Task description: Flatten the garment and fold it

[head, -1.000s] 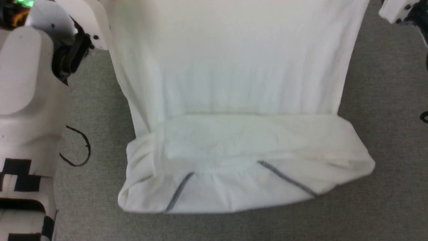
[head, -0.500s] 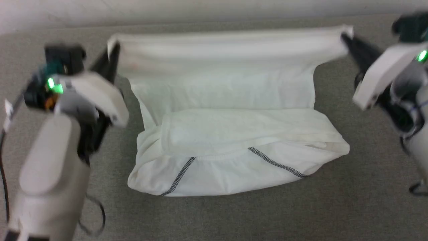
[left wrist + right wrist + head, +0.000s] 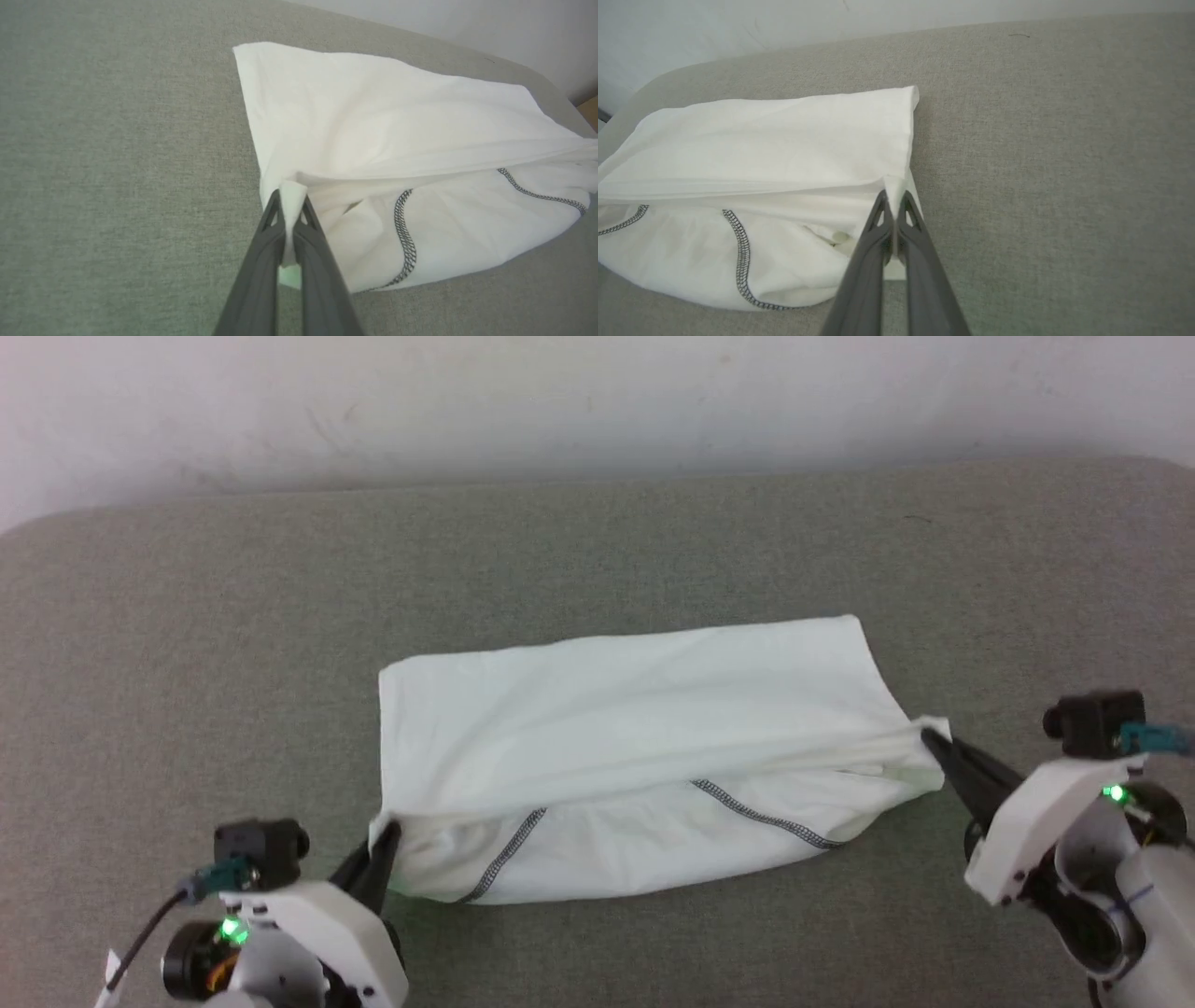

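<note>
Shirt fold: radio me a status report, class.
Left end effector shut on shirt corner. Right end effector likewise. Shirt folded over on grey surface. No obstruction seen.

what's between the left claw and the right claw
The folded white shirt spans the whole stretch, left claw and right claw each pinching a corner, as the head view shows.

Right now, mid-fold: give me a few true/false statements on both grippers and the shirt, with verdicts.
1. The left gripper is shut on a corner of the garment. True.
2. The right gripper is open, clear of the cloth. False: it is shut on the garment's opposite corner.
3. The garment hangs in the air. False: it lies folded over on the grey surface.
4. Two dark stitched seams show on the near layer. True.
</note>
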